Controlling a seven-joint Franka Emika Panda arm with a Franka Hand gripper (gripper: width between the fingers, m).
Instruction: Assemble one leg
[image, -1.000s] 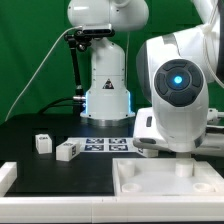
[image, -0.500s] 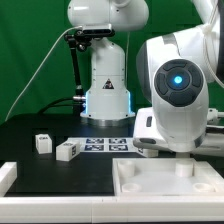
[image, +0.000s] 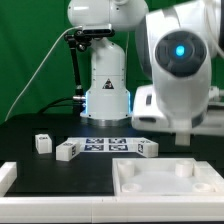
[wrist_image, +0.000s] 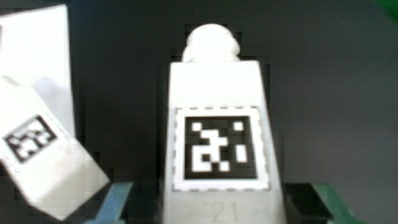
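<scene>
Leg sits in my gripper. My two fingers stand flush against its long sides with no gap showing, so I am closed on it. Its face with the black-and-white square tag is turned to my wrist camera. Its rounded peg end points away from my fingers, with the black table behind it. Just beside the leg in the wrist view lies another white tagged part, tilted and cut off by the picture's edge; I cannot tell what it is.

In the exterior view my arm hangs raised over the exterior view's right half of the table. Its bulk hides my fingers from that camera. Below it, at the near edge, lies the large white tray-like piece with its raised rim. Farther back the marker board lies flat. One loose leg is just beside the board's end on the exterior view's right. Another loose block is at its other end, and a third block stands a little farther toward the exterior view's left. My white base rises behind the board.
</scene>
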